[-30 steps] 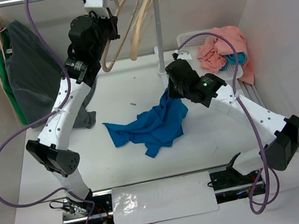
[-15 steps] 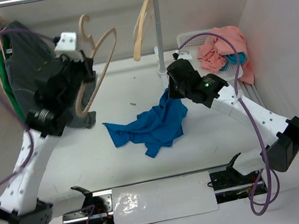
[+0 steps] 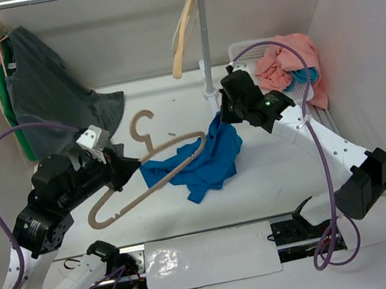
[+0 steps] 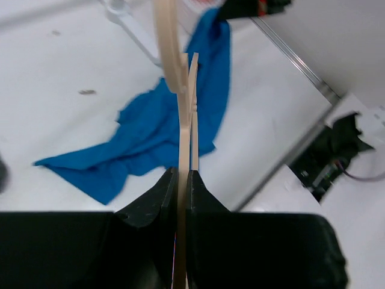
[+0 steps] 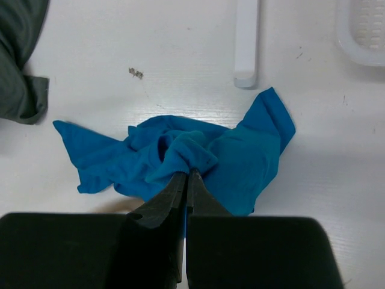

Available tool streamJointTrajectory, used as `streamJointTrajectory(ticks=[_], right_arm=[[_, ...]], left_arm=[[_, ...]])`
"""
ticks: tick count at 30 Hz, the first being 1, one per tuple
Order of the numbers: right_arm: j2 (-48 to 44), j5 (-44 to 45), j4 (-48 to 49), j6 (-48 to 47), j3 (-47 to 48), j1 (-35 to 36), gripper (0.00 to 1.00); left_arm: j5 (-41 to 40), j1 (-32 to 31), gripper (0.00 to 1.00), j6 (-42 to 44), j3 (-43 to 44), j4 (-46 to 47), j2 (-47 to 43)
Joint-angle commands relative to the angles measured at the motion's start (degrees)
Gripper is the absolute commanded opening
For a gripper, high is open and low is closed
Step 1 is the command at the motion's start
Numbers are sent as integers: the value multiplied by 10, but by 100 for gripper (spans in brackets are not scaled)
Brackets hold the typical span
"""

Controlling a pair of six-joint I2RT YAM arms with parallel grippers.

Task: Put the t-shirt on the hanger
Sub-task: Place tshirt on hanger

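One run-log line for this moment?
left gripper: shut on hanger | right gripper: shut on t-shirt | t-shirt: crumpled on table, not on hanger

White links [image 3: 340,152], black joints [image 3: 39,228], purple cables [image 3: 265,44] (one green light [image 3: 267,104])

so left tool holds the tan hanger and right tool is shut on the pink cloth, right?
Not quite. The right tool is shut on the blue t-shirt, as the right wrist view shows. The left tool does hold the tan hanger.

The white table [image 3: 282,181] carries the crumpled blue t-shirt [image 3: 208,168], a white basket [image 3: 236,49] and a rack foot [image 3: 210,95]
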Motion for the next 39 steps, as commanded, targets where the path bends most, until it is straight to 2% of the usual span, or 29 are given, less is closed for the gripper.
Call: streamJointTrajectory(ticks=[1,6,13,17,21,25,39], right_arm=[[1,-22,28,-10,6,-4,0],[1,-27,28,-10,12,-10,0],[-5,-27,17,-16,17,-15,0],[-10,-27,17,-16,12,-15,0],[-16,-27,17,-16,12,-15,0],[-21,-32,17,-16,6,-20,0],[-10,-38,12,-21,17,-20,0]], left_arm=[[134,-1,0,-17,-1,53,-8],[166,-1,0,-17,-1,91,14],[88,-1,0,-17,4,118,38],[75,-1,0,-3,16,130,51],[64,-1,0,26,32,130,67],[88,-1,0,26,32,139,90],[60,-1,0,48,44,127,85]])
